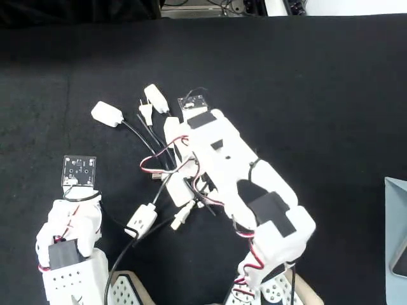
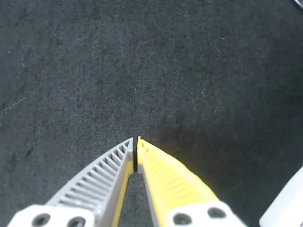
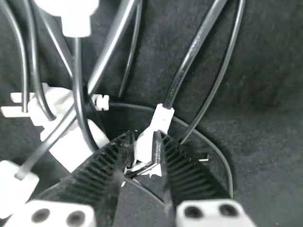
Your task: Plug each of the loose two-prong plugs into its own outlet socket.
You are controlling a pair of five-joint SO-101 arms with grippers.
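The right jaws are almost together, over a small white plug (image 3: 160, 118) but not yet pinching it. Its black cable (image 3: 189, 66) runs away from the tips, and I can't make out the prongs between them. I judge the grasp is not yet made. Next I'd need to close on the plug and lift it clear of the cables crossing beside it, then line it up with a free socket. That plug sits in the tangle mid-worktop, under the right arm (image 1: 235, 171). Around it lie a two-prong plug (image 1: 145, 113) on the far side, a white block (image 1: 107, 114) far left and another white block (image 1: 141, 219) nearer. I can't tell which are sockets. The left jaws are pressed together on nothing, over bare worktop (image 2: 142, 56) at the near left.
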